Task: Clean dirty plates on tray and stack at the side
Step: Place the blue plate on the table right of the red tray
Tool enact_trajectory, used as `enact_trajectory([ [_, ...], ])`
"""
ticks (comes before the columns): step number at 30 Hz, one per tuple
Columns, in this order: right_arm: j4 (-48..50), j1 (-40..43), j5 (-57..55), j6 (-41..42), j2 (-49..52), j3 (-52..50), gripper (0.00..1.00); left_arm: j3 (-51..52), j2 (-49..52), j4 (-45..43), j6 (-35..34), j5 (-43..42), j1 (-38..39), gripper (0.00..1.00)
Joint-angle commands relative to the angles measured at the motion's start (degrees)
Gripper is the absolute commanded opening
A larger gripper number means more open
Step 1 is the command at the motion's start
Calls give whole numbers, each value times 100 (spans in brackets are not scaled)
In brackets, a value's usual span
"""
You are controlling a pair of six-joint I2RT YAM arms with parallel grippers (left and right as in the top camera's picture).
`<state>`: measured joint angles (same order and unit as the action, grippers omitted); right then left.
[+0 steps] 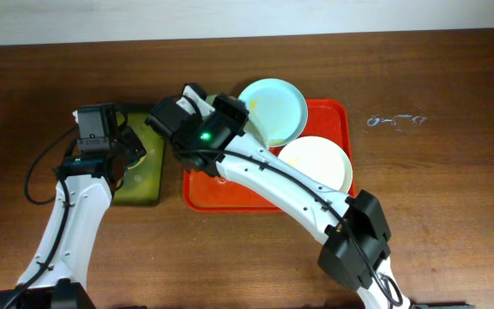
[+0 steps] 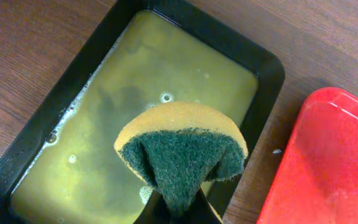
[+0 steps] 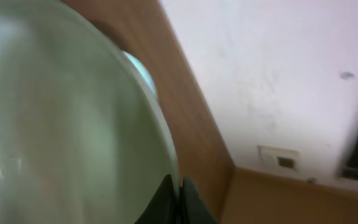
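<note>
Right end effector is closed on the rim of a pale green plate, tilted above the far left corner of the red tray. The tray's long side follows the far table edge; a blue-green plate and a white plate lie on it. Left end effector pinches a folded sponge. Brown wooden table, white wall.
</note>
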<state>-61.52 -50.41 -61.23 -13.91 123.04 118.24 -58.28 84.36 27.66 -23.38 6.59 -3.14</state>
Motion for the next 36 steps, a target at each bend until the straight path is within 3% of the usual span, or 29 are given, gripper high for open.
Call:
enact_trajectory([
  [1,149,111,-2116,144,-76,81,4,17,-79,-11,-13,-37,-31,0],
  [2,35,111,-369,352,-76,81,4,17,-79,-11,-11,-37,-31,0],
  [3,-186,177,2774,55,-76,81,4,17,-79,-7,-11,-37,-31,0],
  [4,-293,225,2946,-518,-76,81,4,17,-79,7,-11,-35,-31,0],
  [6,-280,393,1596,-514,-76,83,4,17,-79,4,-13,-35,-31,0],
  [7,-280,643,1539,-472,-79,83,4,17,-79,4,-13,-37,-31,0],
  [9,-181,1641,3362,295,-83,83,4,17,-79,7,-11,-37,-31,0],
  [12,-85,3674,7895,396,-74,81,4,17,-79,4,-13,-37,-31,0],
  [14,-70,4905,9171,398,-74,81,4,17,-79,4,-13,-37,-31,0],
  [16,-85,6277,9206,763,-42,59,4,17,-79,7,-13,-37,-28,0],
  [20,-52,7501,8124,1808,201,-114,4,17,-79,7,-13,-37,-28,0],
  [24,184,7711,7436,1805,498,-625,4,17,-79,7,-13,-37,-31,0],
  [27,811,7707,7403,2033,542,-1340,4,17,-79,4,-13,-37,-31,0],
  [30,822,7705,7410,2039,542,-1478,6,17,-79,4,-13,-37,-31,0],
  [32,662,7707,7449,2035,509,-1388,39,17,-79,4,-13,-37,-28,0],
  [33,470,7711,7447,2037,459,-1189,45,17,-79,4,-13,-37,-31,0],
  [36,-575,7565,7917,2039,352,343,47,17,-79,4,-13,-37,-31,0],
])
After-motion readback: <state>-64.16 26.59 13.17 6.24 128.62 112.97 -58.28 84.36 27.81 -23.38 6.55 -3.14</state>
